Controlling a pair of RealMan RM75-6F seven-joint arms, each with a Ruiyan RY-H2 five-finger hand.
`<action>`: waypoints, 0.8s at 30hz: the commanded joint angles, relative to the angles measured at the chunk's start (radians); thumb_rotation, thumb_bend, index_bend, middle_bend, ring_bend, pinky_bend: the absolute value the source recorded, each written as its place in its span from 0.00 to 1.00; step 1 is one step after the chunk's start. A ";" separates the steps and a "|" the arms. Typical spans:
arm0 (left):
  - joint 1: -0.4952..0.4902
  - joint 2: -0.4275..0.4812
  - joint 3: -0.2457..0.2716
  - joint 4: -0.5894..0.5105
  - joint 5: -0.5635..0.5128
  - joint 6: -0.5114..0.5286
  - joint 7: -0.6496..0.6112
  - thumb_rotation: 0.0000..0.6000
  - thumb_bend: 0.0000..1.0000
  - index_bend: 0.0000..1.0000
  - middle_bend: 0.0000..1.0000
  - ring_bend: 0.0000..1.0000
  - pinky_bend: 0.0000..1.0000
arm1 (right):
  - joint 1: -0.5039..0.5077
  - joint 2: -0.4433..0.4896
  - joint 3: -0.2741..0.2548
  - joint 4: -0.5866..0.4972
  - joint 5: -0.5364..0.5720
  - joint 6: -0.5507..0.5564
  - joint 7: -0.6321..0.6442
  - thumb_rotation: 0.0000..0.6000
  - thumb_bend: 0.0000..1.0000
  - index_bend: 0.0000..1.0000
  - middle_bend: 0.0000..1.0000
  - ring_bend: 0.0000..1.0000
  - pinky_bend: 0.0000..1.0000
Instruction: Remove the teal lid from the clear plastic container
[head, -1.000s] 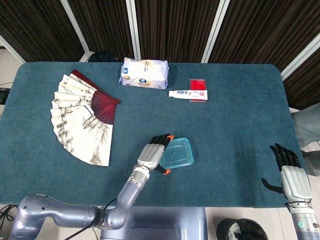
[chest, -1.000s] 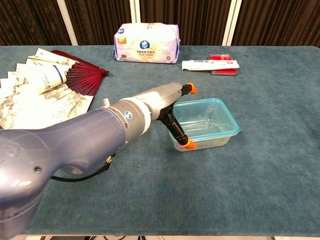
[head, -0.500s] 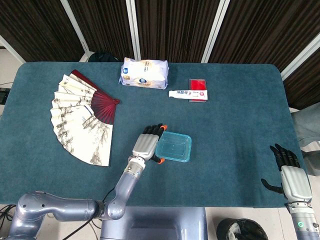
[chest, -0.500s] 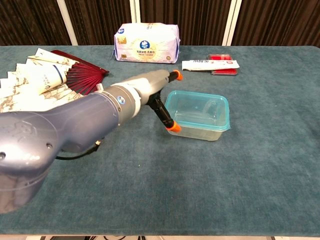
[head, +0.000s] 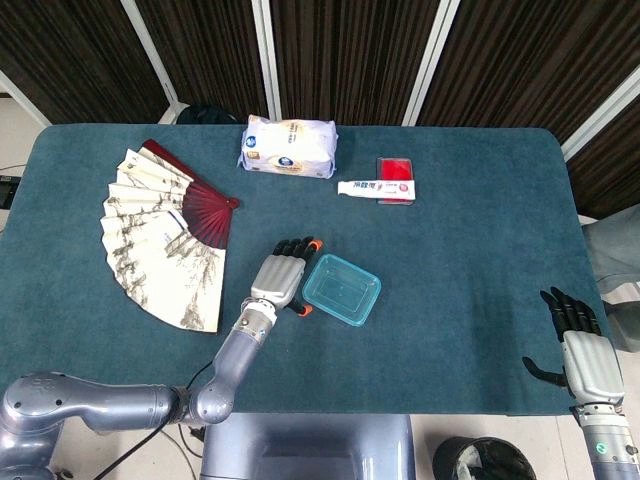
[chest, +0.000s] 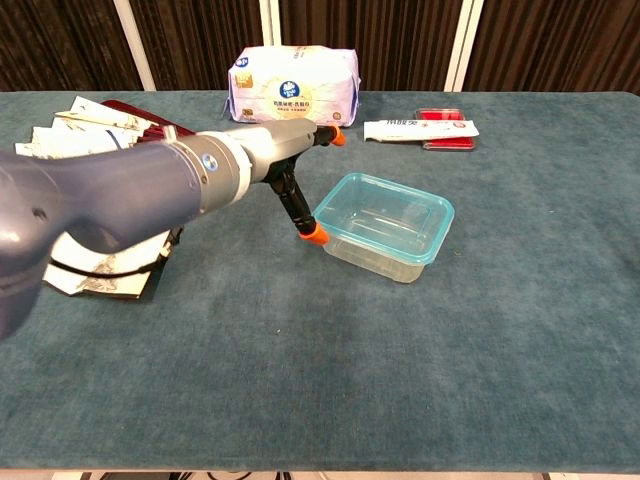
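The clear plastic container (head: 341, 290) (chest: 385, 228) stands near the middle of the table, turned at an angle, with the teal lid (head: 343, 286) (chest: 384, 211) seated on its rim. My left hand (head: 280, 278) (chest: 288, 150) lies just left of it, fingers stretched out and thumb spread downward. The orange thumb tip sits next to the container's near left corner; whether it touches I cannot tell. Nothing is in that hand. My right hand (head: 578, 338) is held up at the table's near right edge, fingers apart and empty, seen only in the head view.
A spread paper fan (head: 165, 235) (chest: 90, 160) lies at the left. A white wipes pack (head: 288, 146) (chest: 293, 85) sits at the back, with a toothpaste tube (head: 375, 188) (chest: 420, 128) on a red box (head: 395, 168) to its right.
My left hand has swung left and away from me. The container moved with it and turned. The right hand has stayed still.
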 joint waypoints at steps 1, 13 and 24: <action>-0.047 0.071 -0.007 -0.062 -0.077 -0.038 0.069 1.00 0.01 0.00 0.00 0.00 0.05 | 0.001 -0.001 0.000 0.001 0.000 -0.001 -0.001 1.00 0.29 0.00 0.00 0.00 0.00; -0.202 0.124 0.001 -0.016 -0.317 -0.171 0.158 1.00 0.00 0.00 0.00 0.00 0.05 | 0.004 -0.002 0.006 0.005 0.010 -0.005 0.005 1.00 0.29 0.00 0.00 0.00 0.00; -0.341 0.091 0.034 0.097 -0.450 -0.231 0.195 1.00 0.00 0.00 0.00 0.00 0.05 | 0.005 -0.001 0.007 0.005 0.011 -0.007 0.010 1.00 0.29 0.00 0.00 0.00 0.00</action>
